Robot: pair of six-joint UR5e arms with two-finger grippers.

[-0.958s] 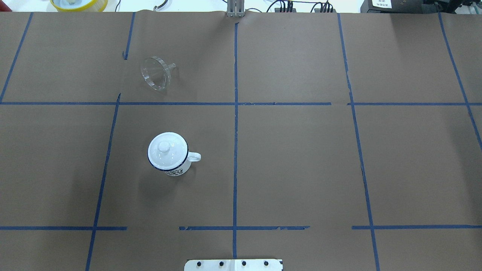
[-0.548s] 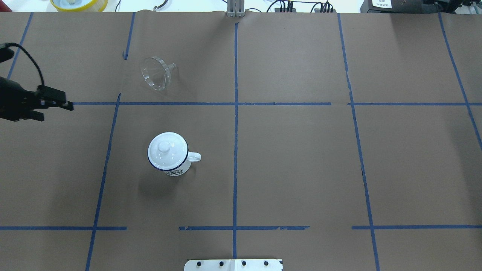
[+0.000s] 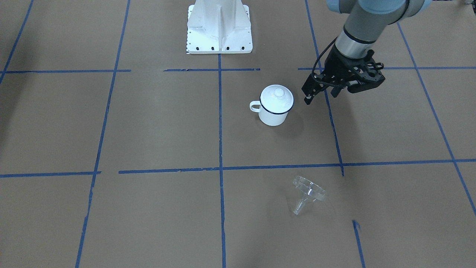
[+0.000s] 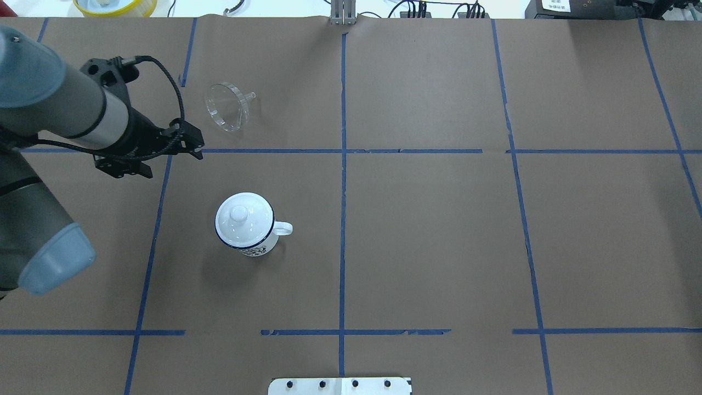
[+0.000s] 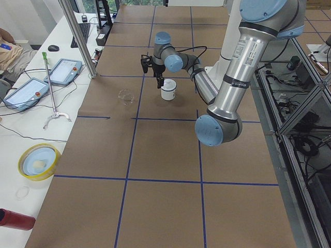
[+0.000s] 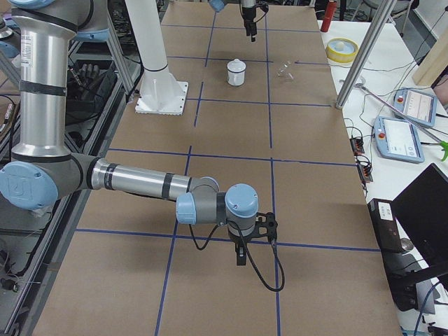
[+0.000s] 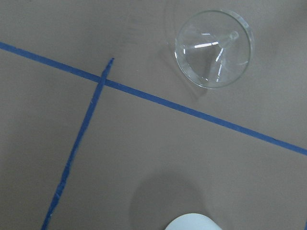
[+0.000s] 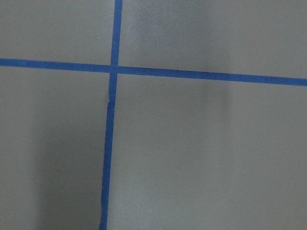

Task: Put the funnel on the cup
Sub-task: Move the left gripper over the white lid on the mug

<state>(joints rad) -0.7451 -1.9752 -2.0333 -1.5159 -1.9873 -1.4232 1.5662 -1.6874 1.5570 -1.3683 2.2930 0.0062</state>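
Note:
The clear funnel [image 4: 226, 107] lies on its side on the brown paper, far left of centre; it also shows in the front view [image 3: 308, 191] and the left wrist view [image 7: 213, 48]. The white mug [image 4: 255, 249] with a dark blue rim stands upright nearer me, handle to the right, with a white knobbed lid [image 4: 241, 216] on it. My left gripper [image 4: 173, 164] hovers open and empty to the left, between funnel and mug, touching neither [image 3: 319, 97]. My right gripper [image 6: 240, 255] shows clearly only in the exterior right view, low over the paper; I cannot tell its state.
The robot's white base plate [image 4: 340, 385] sits at the near table edge. Blue tape lines [image 4: 343, 164] grid the paper. A yellow bowl [image 4: 115, 5] and cables lie beyond the far edge. A metal pole [image 5: 77, 36] and tablets [image 5: 26, 93] stand on the side bench.
My left arm has come in from the left edge and moved right, to a spot between the funnel and the mug. Funnel, mug and lid have not moved.

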